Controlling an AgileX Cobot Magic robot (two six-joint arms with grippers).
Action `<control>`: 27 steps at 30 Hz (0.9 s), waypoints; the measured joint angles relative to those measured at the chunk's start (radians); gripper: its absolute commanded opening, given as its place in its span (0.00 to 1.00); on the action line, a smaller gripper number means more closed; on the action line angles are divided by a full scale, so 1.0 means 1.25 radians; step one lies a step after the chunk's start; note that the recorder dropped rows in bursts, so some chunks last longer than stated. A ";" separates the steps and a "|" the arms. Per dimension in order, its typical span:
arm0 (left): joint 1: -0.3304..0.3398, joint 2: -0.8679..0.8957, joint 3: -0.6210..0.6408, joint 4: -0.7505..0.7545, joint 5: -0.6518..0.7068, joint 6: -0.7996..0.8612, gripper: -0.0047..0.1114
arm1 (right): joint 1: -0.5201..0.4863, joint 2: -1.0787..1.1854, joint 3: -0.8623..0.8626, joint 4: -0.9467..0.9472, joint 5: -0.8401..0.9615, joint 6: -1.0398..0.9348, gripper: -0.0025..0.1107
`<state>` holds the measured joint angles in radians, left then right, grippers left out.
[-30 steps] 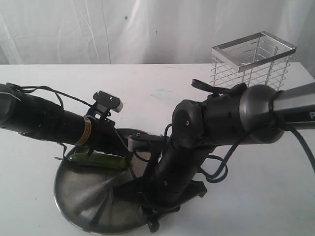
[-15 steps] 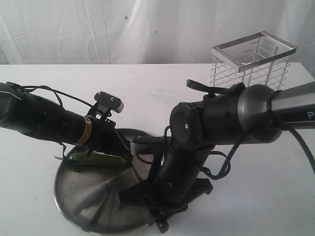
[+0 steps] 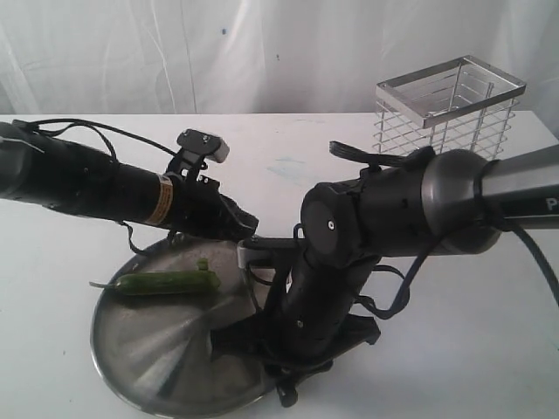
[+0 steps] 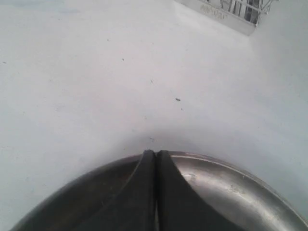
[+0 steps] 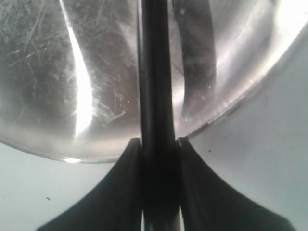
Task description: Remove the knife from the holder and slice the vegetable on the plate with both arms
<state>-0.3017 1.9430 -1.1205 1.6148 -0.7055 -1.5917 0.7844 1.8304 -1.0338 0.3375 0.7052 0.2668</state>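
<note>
While the right hand [image 5: 159, 144] clamps the knife [image 5: 154, 72] to slice the chilli [image 3: 166, 282], the left hand [image 4: 155, 156] — pinched together, empty — hangs clear.

"What do the two look like?"

"Both thick and black. The left arm [image 3: 87, 183], at the frame's left, is a matte tube with a yellowish label [image 3: 163, 199] banded round it and a thin black cable [image 3: 113, 131] arching along its top."

"And that little box above it?"

"A black camera mount [image 3: 203, 146] with a pale grey end."

"The right arm [image 3: 393, 218]?"

"Bulkier. It has rounded black joint housings and one tiny bright screw [image 3: 331, 224]. A dark grey sleeve runs toward the right edge, with a white letter [image 3: 552, 203] on it and a thick black lead [image 3: 533, 257] below."
</note>
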 measured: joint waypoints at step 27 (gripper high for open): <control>0.213 -0.186 -0.004 -0.034 -0.171 -0.152 0.04 | 0.000 -0.010 -0.074 -0.077 -0.069 -0.060 0.34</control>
<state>-0.0353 1.7106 -1.1253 1.5723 -0.9188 -1.7820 0.7844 1.8183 -1.1262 0.2414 0.6185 0.1916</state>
